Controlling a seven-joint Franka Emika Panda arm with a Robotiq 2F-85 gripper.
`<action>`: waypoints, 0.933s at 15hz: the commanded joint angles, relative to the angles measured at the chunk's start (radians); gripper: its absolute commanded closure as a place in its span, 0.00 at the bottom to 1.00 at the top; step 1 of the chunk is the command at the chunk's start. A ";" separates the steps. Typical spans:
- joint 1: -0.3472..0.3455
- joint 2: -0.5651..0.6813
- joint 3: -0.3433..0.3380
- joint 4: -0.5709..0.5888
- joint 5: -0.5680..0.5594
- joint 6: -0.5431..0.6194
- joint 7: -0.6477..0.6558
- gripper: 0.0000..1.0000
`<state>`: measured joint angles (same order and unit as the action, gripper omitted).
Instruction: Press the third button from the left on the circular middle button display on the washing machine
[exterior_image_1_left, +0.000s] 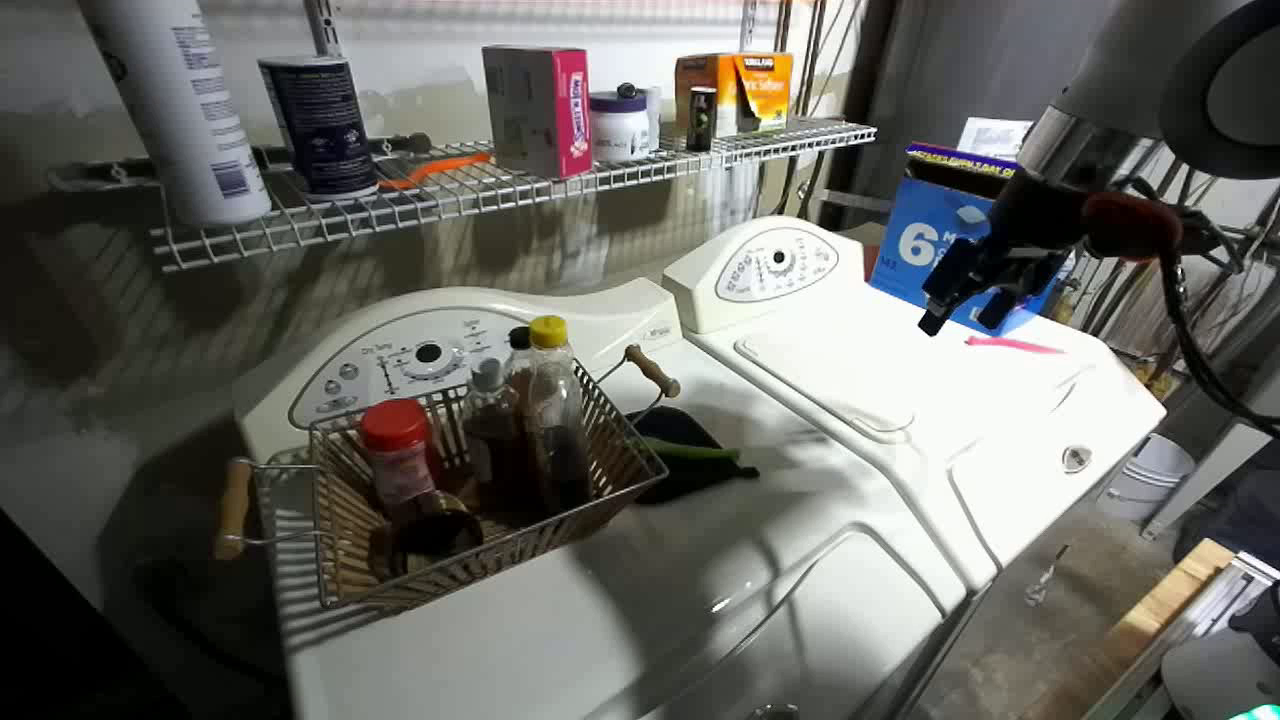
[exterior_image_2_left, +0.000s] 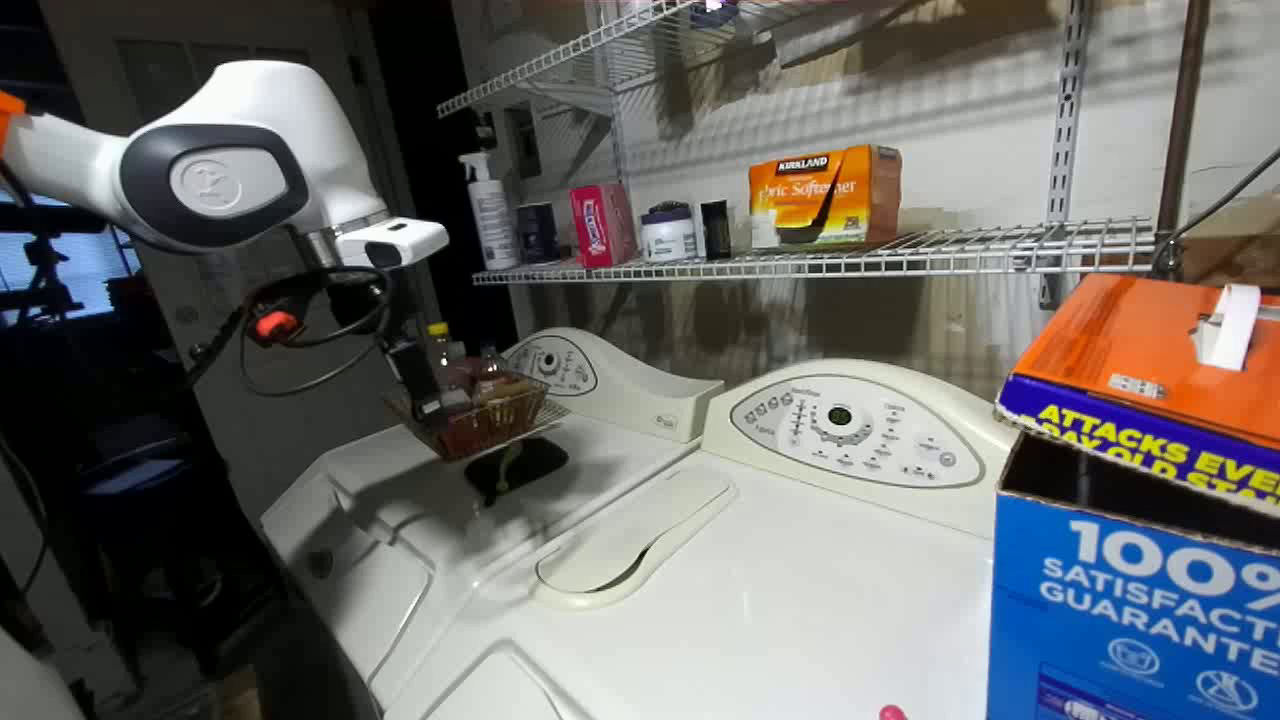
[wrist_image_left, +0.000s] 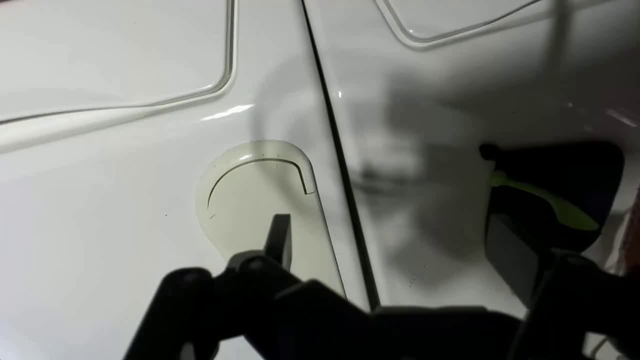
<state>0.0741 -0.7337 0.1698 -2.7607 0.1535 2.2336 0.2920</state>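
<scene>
The white washing machine (exterior_image_1_left: 960, 390) shows in both exterior views (exterior_image_2_left: 800, 590); part of its top fills the left of the wrist view (wrist_image_left: 100, 200). Its rounded console with the circular middle button display (exterior_image_1_left: 780, 265) stands at the back; an exterior view shows its dark central dial and small buttons more clearly (exterior_image_2_left: 855, 430). The display is out of the wrist view. My gripper (exterior_image_1_left: 963, 315) is open and empty, raised above the machines and apart from the console. In the wrist view its two fingers (wrist_image_left: 395, 250) stand wide apart over the seam between both appliances.
A similar white appliance (exterior_image_1_left: 430, 350) stands beside it, bearing a wire basket (exterior_image_1_left: 480, 565) of bottles and a dark pad with a green utensil (wrist_image_left: 570, 210). A blue box (exterior_image_2_left: 1130, 590) and a pink item (exterior_image_1_left: 1015, 345) are on the washer. A wire shelf (exterior_image_2_left: 960, 262) hangs above.
</scene>
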 joint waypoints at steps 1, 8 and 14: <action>0.001 0.000 -0.002 0.002 -0.002 -0.003 0.001 0.00; 0.001 0.000 -0.002 0.002 -0.002 -0.003 0.001 0.00; -0.016 0.044 -0.019 0.041 -0.020 0.016 -0.030 0.00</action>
<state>0.0735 -0.7331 0.1695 -2.7592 0.1526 2.2336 0.2909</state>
